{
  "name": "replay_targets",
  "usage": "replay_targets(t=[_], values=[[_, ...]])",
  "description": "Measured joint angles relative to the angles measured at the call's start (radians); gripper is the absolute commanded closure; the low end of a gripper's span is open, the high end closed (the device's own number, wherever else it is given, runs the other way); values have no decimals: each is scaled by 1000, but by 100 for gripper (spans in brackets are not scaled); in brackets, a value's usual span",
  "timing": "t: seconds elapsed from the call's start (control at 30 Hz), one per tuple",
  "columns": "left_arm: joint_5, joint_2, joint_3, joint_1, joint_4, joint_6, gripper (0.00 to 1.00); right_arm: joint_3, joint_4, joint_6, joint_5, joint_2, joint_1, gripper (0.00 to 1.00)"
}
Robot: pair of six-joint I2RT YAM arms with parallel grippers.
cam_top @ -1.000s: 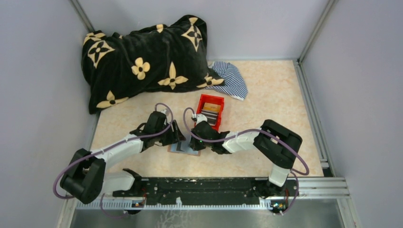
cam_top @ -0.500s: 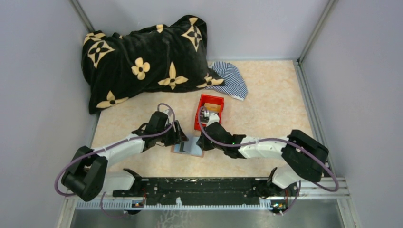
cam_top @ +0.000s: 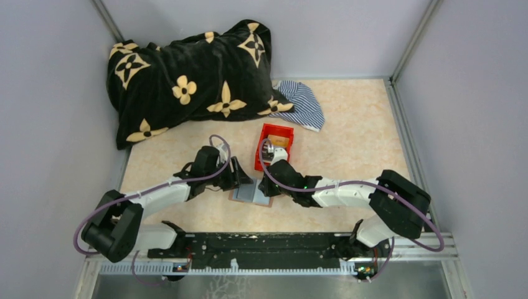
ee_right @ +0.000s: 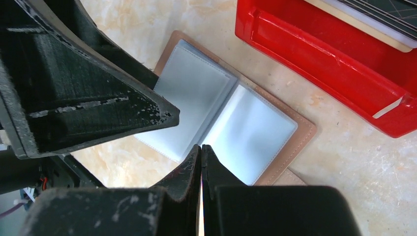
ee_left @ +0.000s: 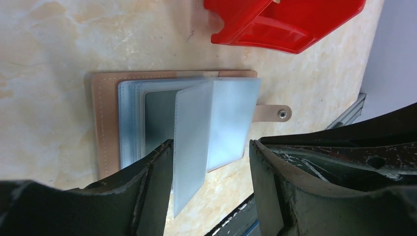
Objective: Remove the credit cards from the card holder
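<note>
The card holder lies open on the table, brown border up, its clear grey-blue sleeves fanned out. One sleeve stands up between my left gripper's open fingers, close to the left finger. A dark grey card shows inside a lower sleeve. My left gripper hovers over the holder's left edge. My right gripper is shut, its tips over the fold of the card holder, and I see nothing between them. Credit cards, tan and dark, lie in the red bin.
The red bin stands just behind the card holder, between both grippers. A black blanket with yellow flowers fills the back left. A striped cloth lies beside it. Walls close in on three sides.
The right arm's elbow swung out to the right and its shut gripper came back over the holder. The left gripper shifted slightly right, and the holder's pages now lie flatter.
</note>
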Motion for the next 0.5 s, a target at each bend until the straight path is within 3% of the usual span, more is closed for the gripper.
replay_targets(t=[0.5], values=[[91,37,-30,0,106,-44,38,19,-14,-2,6,0,-4,100]])
